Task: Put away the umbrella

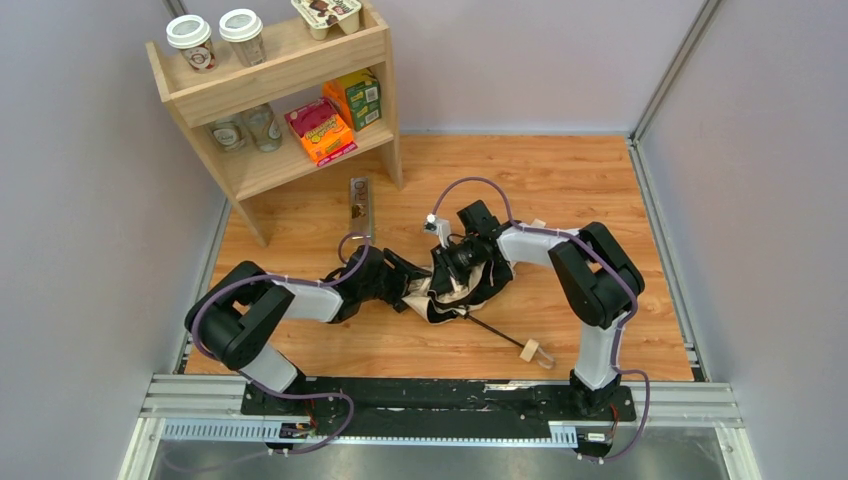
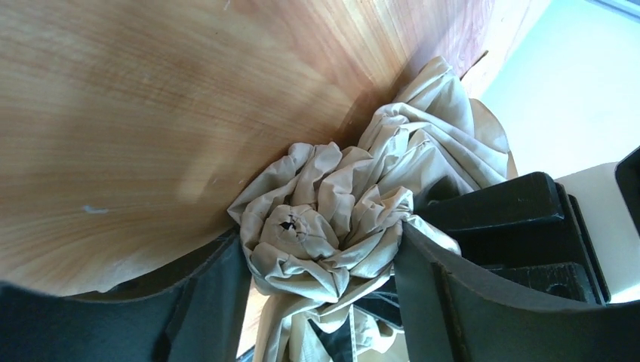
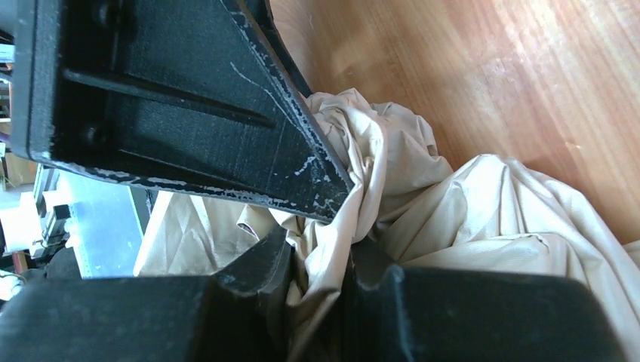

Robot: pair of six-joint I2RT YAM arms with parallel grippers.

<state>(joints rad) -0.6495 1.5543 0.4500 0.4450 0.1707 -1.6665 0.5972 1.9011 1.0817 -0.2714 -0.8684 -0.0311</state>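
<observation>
While only the overhead view shows the umbrella [image 1: 452, 292] lying near the middle of the worktop [image 1: 560, 190], its black shaft [image 1: 495, 331] and wooden handle [image 1: 531, 350] pointing toward the near right corner, the wrist cameras alone reveal the grips. Seen from the left wrist, the left gripper [image 2: 324, 264] is closing on a thick twisted wad of beige canopy, its jaws still spread fairly wide. Seen from the right wrist, the right gripper [image 3: 321, 241] is almost closed, pinching a thin fold of the same fabric.
</observation>
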